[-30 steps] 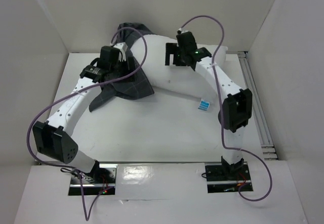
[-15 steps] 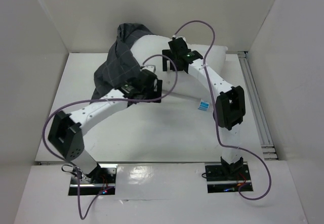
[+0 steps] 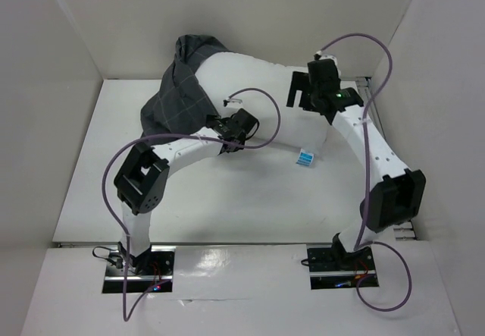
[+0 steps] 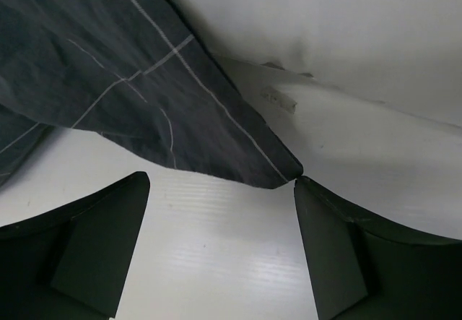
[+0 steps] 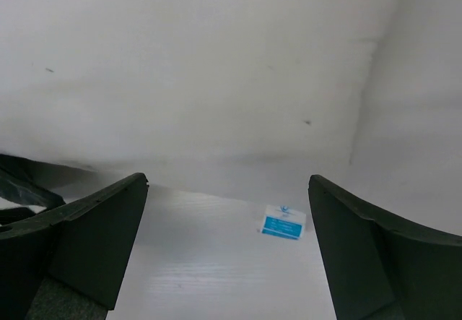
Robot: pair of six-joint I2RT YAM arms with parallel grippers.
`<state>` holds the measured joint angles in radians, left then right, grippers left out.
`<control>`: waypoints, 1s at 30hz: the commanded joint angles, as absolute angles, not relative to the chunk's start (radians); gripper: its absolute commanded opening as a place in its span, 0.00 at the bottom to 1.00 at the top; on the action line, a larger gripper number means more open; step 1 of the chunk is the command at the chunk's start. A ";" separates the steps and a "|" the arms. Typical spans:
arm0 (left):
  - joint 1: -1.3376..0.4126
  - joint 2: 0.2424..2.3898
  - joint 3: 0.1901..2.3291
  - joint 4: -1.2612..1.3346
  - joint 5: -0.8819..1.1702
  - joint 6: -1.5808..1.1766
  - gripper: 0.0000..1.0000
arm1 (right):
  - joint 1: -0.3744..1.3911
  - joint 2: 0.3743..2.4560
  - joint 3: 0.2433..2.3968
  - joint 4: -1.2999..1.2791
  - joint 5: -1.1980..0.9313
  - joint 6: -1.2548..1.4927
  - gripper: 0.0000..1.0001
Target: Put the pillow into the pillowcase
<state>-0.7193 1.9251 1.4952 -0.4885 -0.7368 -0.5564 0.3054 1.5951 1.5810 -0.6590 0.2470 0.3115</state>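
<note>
So, with the pillowcase [image 3: 178,93] only over the left end of the pillow [image 3: 261,86] at the back of the table [image 3: 227,207], close your wide-open, empty left gripper [image 4: 222,184] on just that hem corner [image 4: 281,174] (the right gripper [image 5: 227,183] is open and empty too) and pull rightwards.

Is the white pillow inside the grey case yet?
Mostly out: the pillowcase covers only the left end of the pillow; the rest lies bare.

Top cam: high behind arm bases [image 3: 136,264], looks down on whole white table [image 3: 227,199]. Both wrist cams: close, facing plain white soft pillow [image 4: 361,24]; left shares dark grey grid-lined pillowcase [image 4: 108,60] w/ top.
</note>
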 commanded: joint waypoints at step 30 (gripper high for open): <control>-0.126 2.186 2.568 -0.939 -0.789 -0.246 1.00 | 0.225 1.434 1.436 -0.686 0.144 0.316 1.00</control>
